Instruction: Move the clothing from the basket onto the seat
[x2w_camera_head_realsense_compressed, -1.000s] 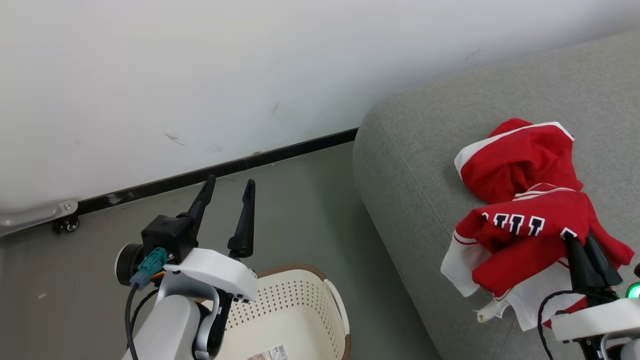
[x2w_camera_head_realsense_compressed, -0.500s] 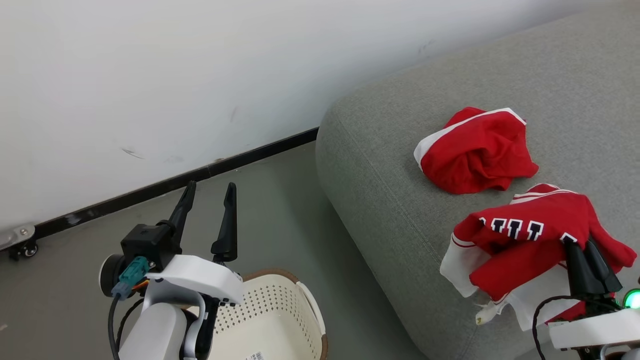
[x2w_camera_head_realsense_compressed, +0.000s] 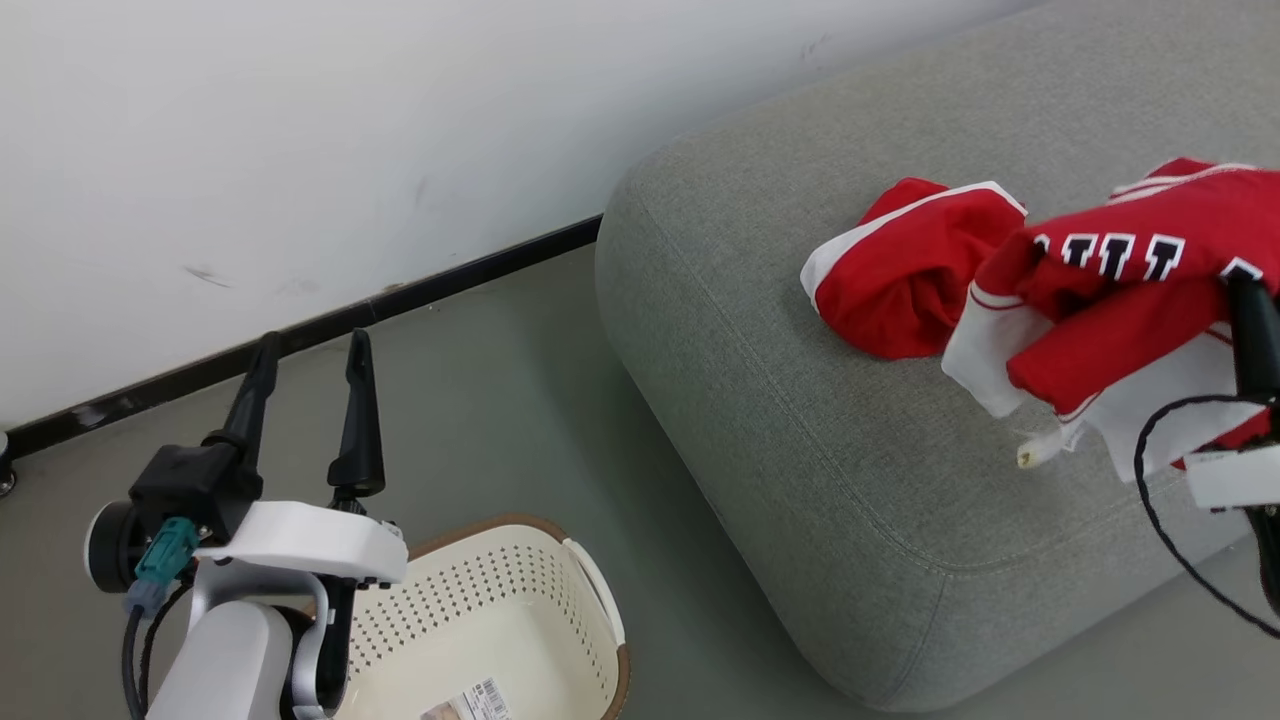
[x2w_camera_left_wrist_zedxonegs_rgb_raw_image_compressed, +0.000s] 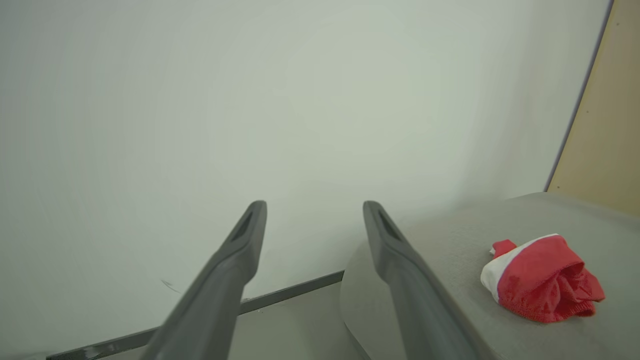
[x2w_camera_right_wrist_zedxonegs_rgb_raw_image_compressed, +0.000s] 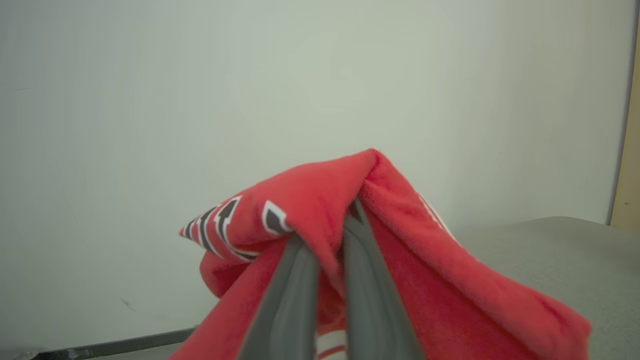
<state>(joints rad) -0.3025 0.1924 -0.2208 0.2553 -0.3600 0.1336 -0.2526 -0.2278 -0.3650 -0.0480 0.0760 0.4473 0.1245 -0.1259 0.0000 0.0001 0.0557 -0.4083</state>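
The right fingers (x2w_camera_right_wrist_zedxonegs_rgb_raw_image_compressed: 295, 300) are pressed together on a fold of the jersey (x2w_camera_head_realsense_compressed: 1110, 300). The red cloth is bunched over their tips and drapes down either side of them. Below and ahead of these fingers lies the seat (x2w_camera_head_realsense_compressed: 800, 450), so the jersey hangs above the grey fabric. Whether its white hem touches the seat cannot be told. Just left of the fingers, a second red garment (x2w_camera_head_realsense_compressed: 900, 280) rests bundled on the seat, close against the jersey's hanging edge.

The left fingers (x2w_camera_head_realsense_compressed: 352, 420) are spread wide with nothing between them and point toward the wall. The basket (x2w_camera_head_realsense_compressed: 480, 600) sits behind and below them, and the part of its floor that shows carries a paper label (x2w_camera_head_realsense_compressed: 465, 700).

The main risk is probably in the release. The cloth wraps both right fingers, so a fold may snag when they part and trail after the arm. That would likely drag the jersey back toward the seat's rounded edge, which lies beneath the wrist side of the fingers. Dropped that near the edge, the loose white hem could slide over it to the floor. A low sweep to the left could also catch the bundled garment and pull it along.
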